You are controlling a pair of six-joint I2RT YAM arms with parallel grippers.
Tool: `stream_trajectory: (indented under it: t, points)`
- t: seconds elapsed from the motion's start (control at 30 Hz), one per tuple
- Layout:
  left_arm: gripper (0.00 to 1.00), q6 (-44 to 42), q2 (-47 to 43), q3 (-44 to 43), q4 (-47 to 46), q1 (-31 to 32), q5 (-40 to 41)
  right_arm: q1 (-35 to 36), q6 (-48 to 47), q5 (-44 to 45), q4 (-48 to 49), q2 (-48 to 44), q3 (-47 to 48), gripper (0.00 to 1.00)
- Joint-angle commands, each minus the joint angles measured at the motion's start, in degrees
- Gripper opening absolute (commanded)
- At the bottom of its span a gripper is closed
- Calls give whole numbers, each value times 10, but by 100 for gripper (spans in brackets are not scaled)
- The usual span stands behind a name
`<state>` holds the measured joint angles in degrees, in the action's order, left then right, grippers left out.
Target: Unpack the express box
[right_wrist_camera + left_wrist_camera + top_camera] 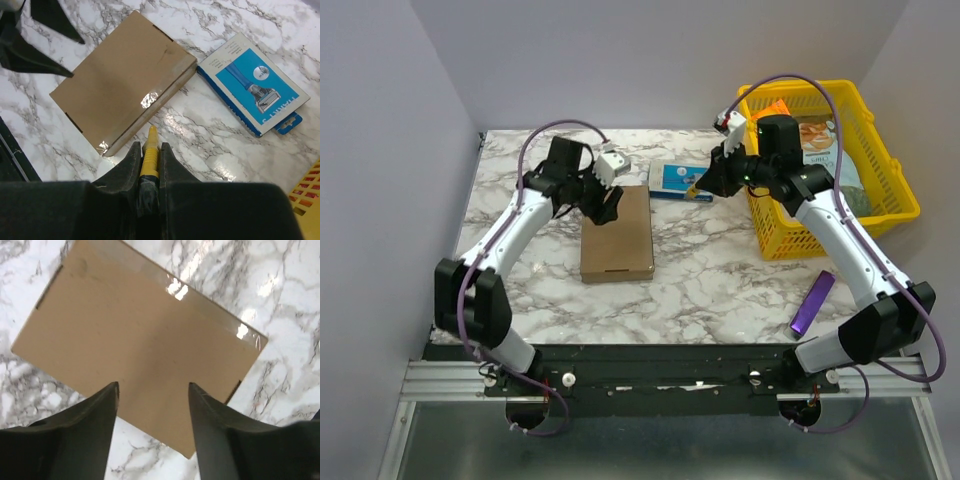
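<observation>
marble table (720, 285) between grey walls (620, 60); express box (617, 235) under spread left fingers (85, 440); right fingers (122, 175) pinch a yellow tool (149, 161)

Bright, sharp; glare on the express box (140, 345)

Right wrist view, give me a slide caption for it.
Right pincer grips a yellow tool aimed at the taped edge of the closed cardboard box, a blue razor pack lying beside it.
</observation>
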<state>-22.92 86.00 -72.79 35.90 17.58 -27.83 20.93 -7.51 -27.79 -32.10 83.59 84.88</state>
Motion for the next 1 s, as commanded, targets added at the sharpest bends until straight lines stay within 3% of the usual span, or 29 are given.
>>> stream_trajectory:
  t: [0.0,0.2,0.33,0.5,0.6,0.97]
  points:
    - [73,-13,129,-134,4,-6,-38,2,-8,-19,13,7,-1,0]
    - [77,18,277,-288,-16,-39,-64,2,-11,-37,10,12,3,0]
    - [78,35,380,-418,26,-64,-101,2,-10,-43,13,4,-9,1]
    - [77,50,450,-494,76,-91,-159,2,-8,-57,15,-4,-33,0]
    - [76,33,462,-490,115,-94,-174,2,-6,-70,19,-4,-39,0]
    - [68,-2,379,-312,124,-115,-93,3,7,-74,20,34,-16,1]
